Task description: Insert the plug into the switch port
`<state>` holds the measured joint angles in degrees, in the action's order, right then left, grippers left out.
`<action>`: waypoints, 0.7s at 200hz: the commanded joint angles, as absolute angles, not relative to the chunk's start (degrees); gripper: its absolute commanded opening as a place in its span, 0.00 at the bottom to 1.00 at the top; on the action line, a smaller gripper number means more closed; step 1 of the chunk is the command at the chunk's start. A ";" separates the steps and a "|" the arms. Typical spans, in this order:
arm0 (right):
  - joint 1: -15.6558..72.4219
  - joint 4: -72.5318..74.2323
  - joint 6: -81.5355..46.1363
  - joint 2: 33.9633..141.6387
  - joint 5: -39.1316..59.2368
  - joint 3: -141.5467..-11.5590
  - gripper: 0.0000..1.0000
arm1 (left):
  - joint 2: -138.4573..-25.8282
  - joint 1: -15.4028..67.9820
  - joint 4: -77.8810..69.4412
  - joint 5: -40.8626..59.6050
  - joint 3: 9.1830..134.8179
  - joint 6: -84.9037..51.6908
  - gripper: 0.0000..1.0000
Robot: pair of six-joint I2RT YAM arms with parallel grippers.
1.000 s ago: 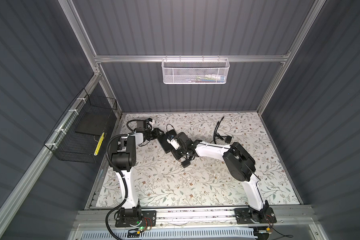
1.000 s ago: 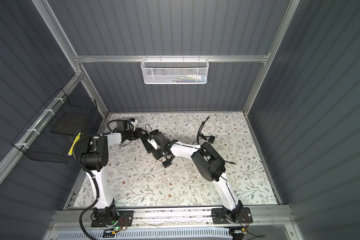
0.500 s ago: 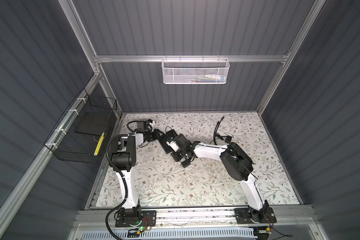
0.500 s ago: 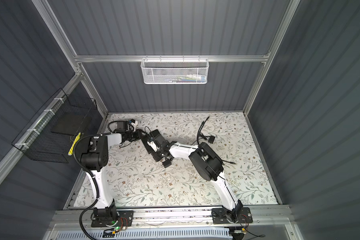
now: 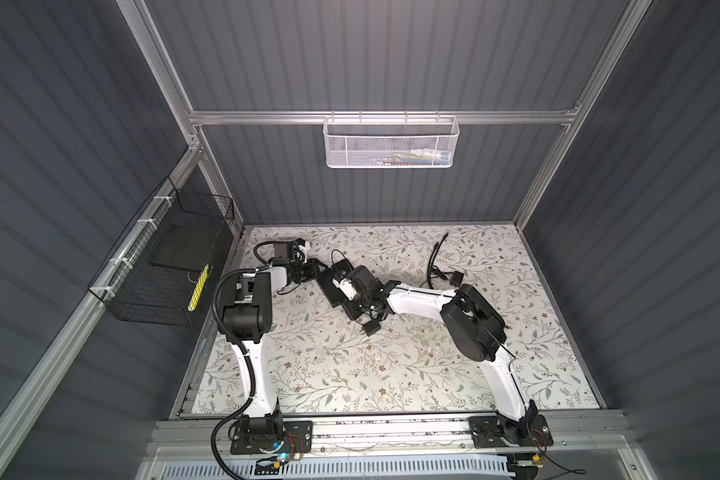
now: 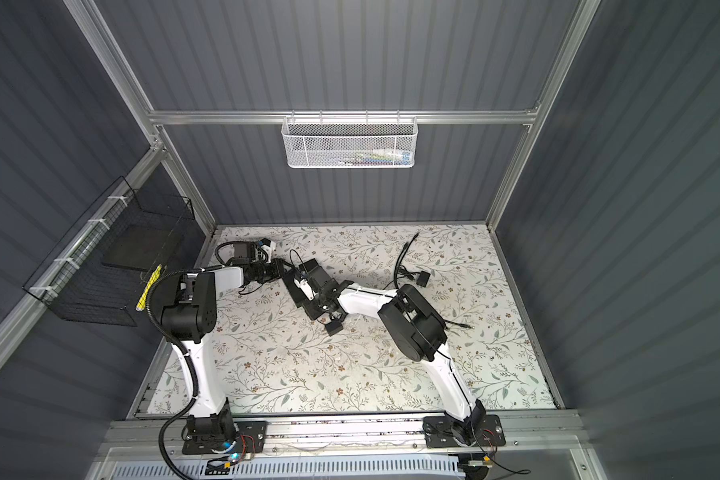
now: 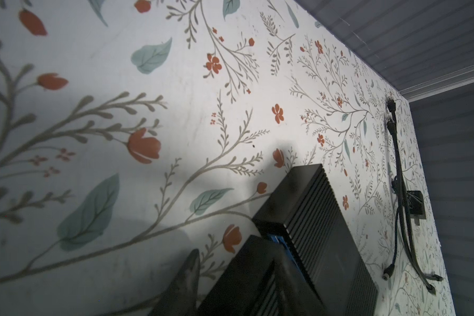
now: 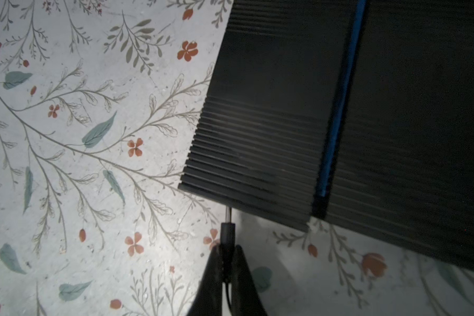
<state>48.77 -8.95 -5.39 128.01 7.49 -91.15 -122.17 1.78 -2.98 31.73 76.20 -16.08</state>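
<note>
Now my right gripper, clamped on the plug, holds its pin at the end of the switch, seeking the port; whether my left gripper grips, I cannot tell.

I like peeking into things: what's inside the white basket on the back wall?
In the basket, small colourful items lie at one end; the mesh hides what they are.
</note>
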 commanded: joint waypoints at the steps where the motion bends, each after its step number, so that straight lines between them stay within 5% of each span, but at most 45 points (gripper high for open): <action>1: 48.52 -8.44 -5.89 128.59 7.21 -92.78 0.08 | -121.24 1.85 -1.42 32.07 75.94 -14.82 0.44; 140: 47.97 -7.68 -7.75 131.49 4.20 -95.36 0.08 | -121.14 1.85 -3.06 34.58 74.48 -15.32 0.44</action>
<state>48.62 -9.06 -6.66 129.84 6.83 -93.67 -122.17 1.61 -3.92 31.77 75.99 -16.03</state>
